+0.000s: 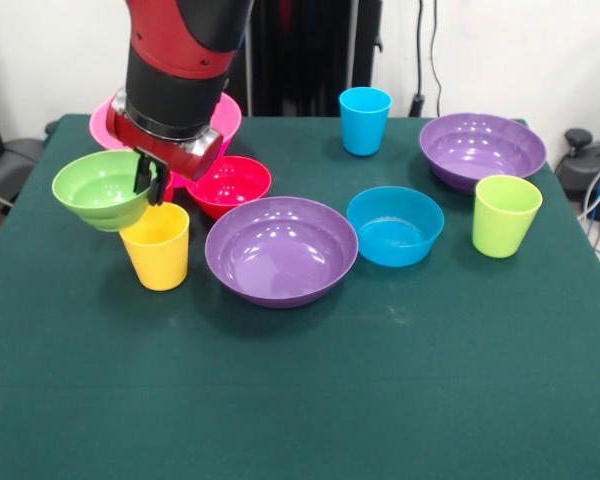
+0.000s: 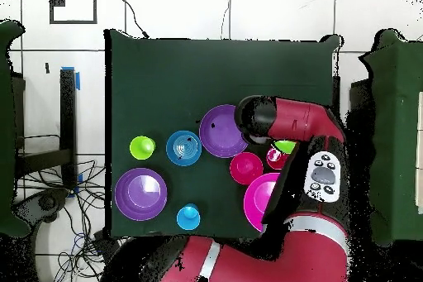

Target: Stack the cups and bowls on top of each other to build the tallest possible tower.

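Observation:
My gripper (image 1: 150,182) is shut on the right rim of the small green bowl (image 1: 102,188) and holds it just behind and left of the yellow cup (image 1: 157,246). A sliver of the green bowl (image 2: 286,145) shows past the arm in the overhead view. The small red bowl (image 1: 230,184) sits to the gripper's right, and the large pink bowl (image 1: 220,118) is behind the arm. A red cup (image 2: 277,159) is mostly hidden by the arm. Nothing is nested.
A purple bowl (image 1: 281,250), the blue bowl (image 1: 395,226) and the lime cup (image 1: 506,215) stand in a row across the middle. The blue cup (image 1: 365,120) and the second purple bowl (image 1: 482,149) are at the back right.

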Robot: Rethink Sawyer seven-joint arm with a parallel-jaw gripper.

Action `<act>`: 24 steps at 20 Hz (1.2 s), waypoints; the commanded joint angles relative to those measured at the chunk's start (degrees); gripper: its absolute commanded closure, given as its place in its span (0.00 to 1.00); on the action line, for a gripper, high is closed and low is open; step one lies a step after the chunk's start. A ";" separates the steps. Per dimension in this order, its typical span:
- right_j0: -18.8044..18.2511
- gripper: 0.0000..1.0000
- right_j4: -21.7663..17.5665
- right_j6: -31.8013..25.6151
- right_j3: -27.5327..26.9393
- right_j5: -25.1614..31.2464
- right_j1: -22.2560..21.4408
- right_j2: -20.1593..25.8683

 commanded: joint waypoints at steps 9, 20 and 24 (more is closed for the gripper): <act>3.26 1.00 4.08 10.53 -1.27 -1.60 2.38 1.46; 3.31 0.00 5.79 10.60 -1.37 -2.27 2.86 0.67; 3.12 0.00 6.28 10.08 -1.29 -2.33 2.76 0.80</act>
